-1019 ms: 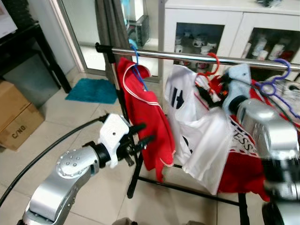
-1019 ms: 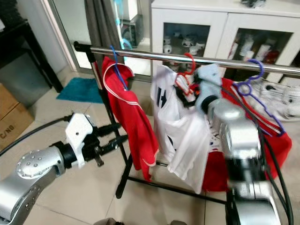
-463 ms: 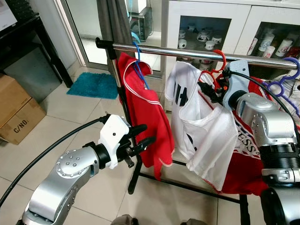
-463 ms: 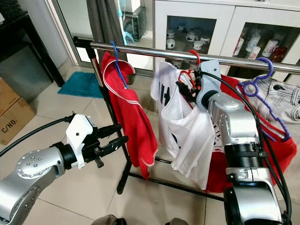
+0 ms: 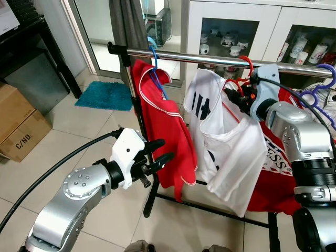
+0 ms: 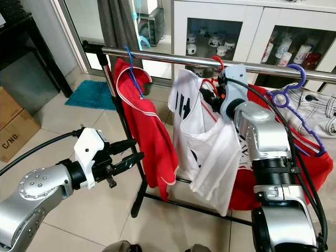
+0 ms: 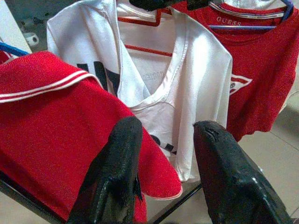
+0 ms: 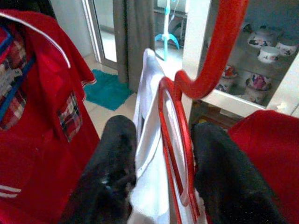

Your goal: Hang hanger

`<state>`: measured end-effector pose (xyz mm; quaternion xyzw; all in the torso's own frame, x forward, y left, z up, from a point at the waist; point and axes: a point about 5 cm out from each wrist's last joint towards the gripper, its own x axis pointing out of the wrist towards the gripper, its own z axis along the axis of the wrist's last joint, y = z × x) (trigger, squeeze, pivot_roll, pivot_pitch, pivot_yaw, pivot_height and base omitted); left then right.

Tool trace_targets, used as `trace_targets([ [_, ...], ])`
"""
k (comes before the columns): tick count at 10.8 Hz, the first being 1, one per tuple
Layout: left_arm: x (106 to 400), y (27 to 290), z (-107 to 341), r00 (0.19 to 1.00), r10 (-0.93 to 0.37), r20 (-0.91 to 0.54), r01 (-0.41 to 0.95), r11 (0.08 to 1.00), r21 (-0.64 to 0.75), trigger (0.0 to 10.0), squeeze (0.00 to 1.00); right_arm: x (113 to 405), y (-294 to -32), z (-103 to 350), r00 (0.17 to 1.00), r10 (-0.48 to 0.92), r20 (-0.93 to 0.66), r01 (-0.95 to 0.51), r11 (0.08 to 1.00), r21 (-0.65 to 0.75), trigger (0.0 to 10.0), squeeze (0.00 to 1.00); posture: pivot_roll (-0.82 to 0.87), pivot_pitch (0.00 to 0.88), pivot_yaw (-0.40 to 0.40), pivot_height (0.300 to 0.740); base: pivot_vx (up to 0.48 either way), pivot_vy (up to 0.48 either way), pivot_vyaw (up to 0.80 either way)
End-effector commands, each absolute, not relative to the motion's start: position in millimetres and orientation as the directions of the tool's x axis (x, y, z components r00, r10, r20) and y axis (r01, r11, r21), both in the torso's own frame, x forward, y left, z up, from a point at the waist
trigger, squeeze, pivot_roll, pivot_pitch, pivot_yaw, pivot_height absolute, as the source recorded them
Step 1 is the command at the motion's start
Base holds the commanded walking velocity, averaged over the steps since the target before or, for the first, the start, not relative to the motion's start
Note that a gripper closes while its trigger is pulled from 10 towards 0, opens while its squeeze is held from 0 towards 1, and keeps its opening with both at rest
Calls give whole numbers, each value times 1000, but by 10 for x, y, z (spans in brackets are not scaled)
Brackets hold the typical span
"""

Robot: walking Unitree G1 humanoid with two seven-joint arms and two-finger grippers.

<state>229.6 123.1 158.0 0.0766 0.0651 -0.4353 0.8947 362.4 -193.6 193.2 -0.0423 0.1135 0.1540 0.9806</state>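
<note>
At the far left of the rail (image 5: 210, 56) you have a cardboard box (image 5: 18, 128) on the tiled floor, and a teal mat (image 5: 106, 95) lying beyond the rail's left end. Your left hand (image 5: 156, 156) hovers below the rail, just beside the hem of the red jacket (image 5: 163, 131); its fingers (image 7: 117, 172) are parted and grip nothing. The jacket hangs from a blue hanger (image 5: 154, 65) near the rail's left end, over the black upright of the rack.

Toward the middle of the rail, the red hanger (image 6: 218, 62) carries the white shirt (image 5: 226, 147); its hook sits at the rail, though you cannot tell whether it rests fully on it. Your right hand (image 8: 161, 154) is raised just under the rail, its fingers spread on either side of the hanger's neck, apart from it.

Right of that, a red T-shirt (image 5: 275, 168) hangs behind your right arm, touching the white shirt. A purple hanger (image 6: 289, 89) hooks the rail further right. Behind the rail stands a white glass-fronted cabinet (image 5: 231, 21) holding crockery.
</note>
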Motion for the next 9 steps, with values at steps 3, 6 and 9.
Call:
trace_targets([
  [3,2301,1199,1600,602,-778,-177,797,597,86,10000,0,3671,-1942,1947,930,271,-248,-298,951,-79,0,0,-77,60,73,740,0,0,0],
  [6,2304,1188,1600,601,-780,-173,798,596,86,10000,0,3691,-1937,1971,933,267,-242,-295,952,-86,0,0,-83,61,70,740,0,0,0],
  [9,2313,1184,1597,606,-777,-168,795,601,86,10000,0,3677,-1909,1978,930,282,-236,-307,949,-75,0,0,-87,59,71,740,0,0,0],
])
